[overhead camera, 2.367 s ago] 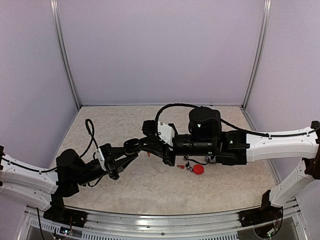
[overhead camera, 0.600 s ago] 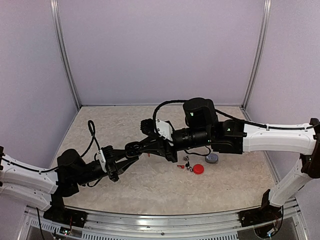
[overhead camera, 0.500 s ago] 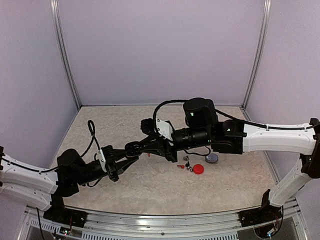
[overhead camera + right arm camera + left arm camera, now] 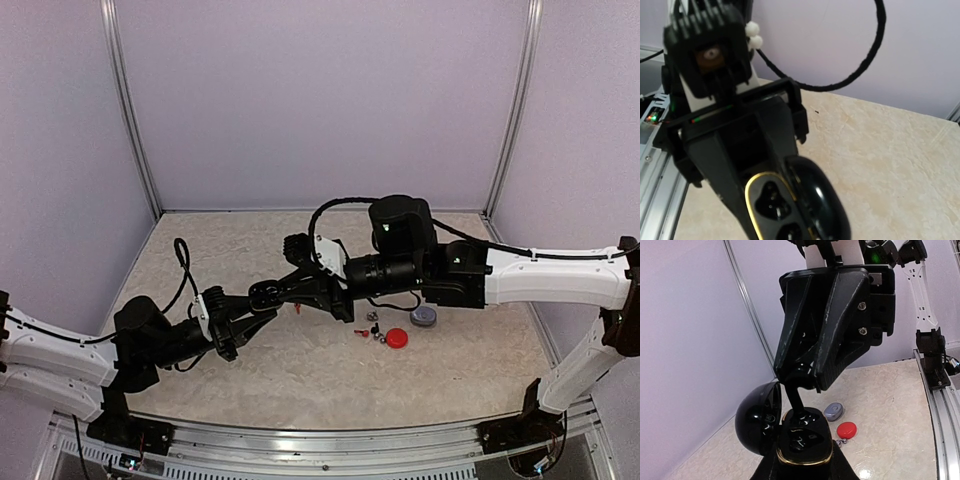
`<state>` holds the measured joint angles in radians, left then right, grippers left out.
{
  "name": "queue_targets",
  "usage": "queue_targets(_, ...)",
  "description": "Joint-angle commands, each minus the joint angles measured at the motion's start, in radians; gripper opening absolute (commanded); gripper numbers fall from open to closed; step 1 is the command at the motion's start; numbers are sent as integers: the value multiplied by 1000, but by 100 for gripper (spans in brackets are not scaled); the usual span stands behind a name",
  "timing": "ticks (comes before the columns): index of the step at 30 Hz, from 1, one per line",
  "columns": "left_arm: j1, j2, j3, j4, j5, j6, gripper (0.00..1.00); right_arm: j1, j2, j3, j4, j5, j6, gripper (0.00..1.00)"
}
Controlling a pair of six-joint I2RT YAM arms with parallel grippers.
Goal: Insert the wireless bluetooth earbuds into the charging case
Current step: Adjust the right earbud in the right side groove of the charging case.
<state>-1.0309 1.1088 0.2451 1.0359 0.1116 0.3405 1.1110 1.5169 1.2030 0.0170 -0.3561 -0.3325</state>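
Risk, case grip: the left gripper (image 4: pixel 256 304) is clenched on the lower body of the open black charging case (image 4: pixel 805 442), which it holds up off the table (image 4: pixel 250 385). A firm push from above could tilt or slide the case between the pads.
Risk, lid: the lid (image 4: pixel 756 419) hangs open to one side, just beside the bud. A sideways slip could knock it or catch on it.
Risk, seating: the black earbud (image 4: pixel 794 399) is pinched in the right gripper (image 4: pixel 801 380), with its lower end at the gold rim and apparently touching the inside. If it is angled off its well it would jam or sit proud.
Risk, release: the bud is tiny and glossy, so it may cling to a pad and lift out as the jaws part.
Risk, beyond: a dropped bud would land on the table. The loose earbuds (image 4: pixel 372 327) lie there beside the red case (image 4: pixel 397 338), with the grey case (image 4: pixel 423 316) near.
Wells: the right wrist view shows two wells inside the rim. I cannot tell whether either is filled.
Pose, left arm (image 4: pixel 60 360): low, reaching from the near-left corner toward the centre, with the case mouth turned up.
Pose, right arm (image 4: pixel 550 280): stretched across from the right with the forearm roughly level. The fingers point toward the case and meet at their tips.
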Motion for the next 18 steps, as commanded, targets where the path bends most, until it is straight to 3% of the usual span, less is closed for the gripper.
queue_targets(1,-4,-7,17,124,97,4,2,-25,35,-10,-39,35,-9,3)
queue_targets(18,-8,-17,2,80,58,139,2,4,-104,-51,35,-25,-8,0)
